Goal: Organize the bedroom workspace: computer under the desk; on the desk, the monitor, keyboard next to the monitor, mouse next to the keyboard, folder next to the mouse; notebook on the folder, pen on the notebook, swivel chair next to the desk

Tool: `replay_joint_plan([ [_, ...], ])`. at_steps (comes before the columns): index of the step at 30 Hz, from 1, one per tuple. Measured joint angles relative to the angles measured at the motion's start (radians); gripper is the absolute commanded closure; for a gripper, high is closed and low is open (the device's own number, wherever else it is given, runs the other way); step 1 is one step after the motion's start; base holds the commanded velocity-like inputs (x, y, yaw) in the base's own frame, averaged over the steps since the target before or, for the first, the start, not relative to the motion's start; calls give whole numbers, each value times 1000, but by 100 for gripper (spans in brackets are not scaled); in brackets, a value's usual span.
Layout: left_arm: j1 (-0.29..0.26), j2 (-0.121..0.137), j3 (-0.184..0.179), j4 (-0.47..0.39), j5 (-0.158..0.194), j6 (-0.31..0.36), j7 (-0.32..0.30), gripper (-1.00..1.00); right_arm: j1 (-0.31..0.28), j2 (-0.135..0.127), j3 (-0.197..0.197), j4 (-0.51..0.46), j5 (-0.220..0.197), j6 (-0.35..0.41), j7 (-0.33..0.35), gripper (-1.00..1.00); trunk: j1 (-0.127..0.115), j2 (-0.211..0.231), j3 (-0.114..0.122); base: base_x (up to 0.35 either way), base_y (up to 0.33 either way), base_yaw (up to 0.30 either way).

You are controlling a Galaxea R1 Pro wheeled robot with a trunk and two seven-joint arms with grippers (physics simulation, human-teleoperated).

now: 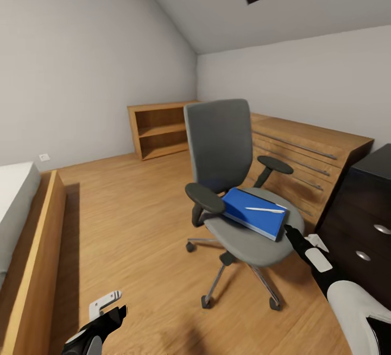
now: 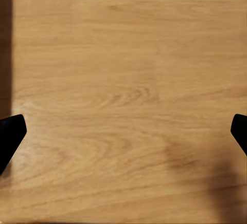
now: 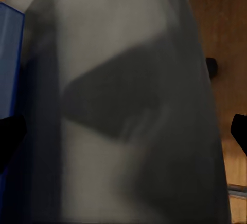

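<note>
A grey swivel chair (image 1: pixel 220 143) stands mid-room on the wooden floor. On its seat (image 1: pixel 244 243) lies a flat blue folder (image 1: pixel 252 216) with a white pen (image 1: pixel 265 210) on top; I cannot tell whether a notebook is part of the blue stack. My right gripper (image 1: pixel 289 231) hovers at the folder's near right corner. In the right wrist view it is open (image 3: pixel 123 136), with the grey seat (image 3: pixel 128 106) close below and the blue folder (image 3: pixel 10 54) at one side. My left gripper (image 1: pixel 111 309) hangs low, open (image 2: pixel 123 136), over bare floor (image 2: pixel 123 54).
A bed with a wooden frame (image 1: pixel 38 246) lines the left side. An open wooden shelf (image 1: pixel 160 130) stands against the far wall. A low wooden drawer unit (image 1: pixel 309 154) runs behind the chair, and a dark cabinet (image 1: pixel 364 208) is at the right.
</note>
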Motion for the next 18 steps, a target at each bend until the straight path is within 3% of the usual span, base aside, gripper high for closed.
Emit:
replay_joint_plan([
  [3,0,0,0,0,0,0,0,-100,0,0,-2,0,2,0,0,-100,0,0,0,0,-70,245],
  [8,0,0,0,0,0,0,0,-100,0,-1,7,2,-7,-2,4,-100,0,0,0,-42,-31,67],
  [18,0,0,0,1,1,0,0,-100,0,-1,9,36,-9,-2,5,-100,1,0,0,-280,-3,7],
])
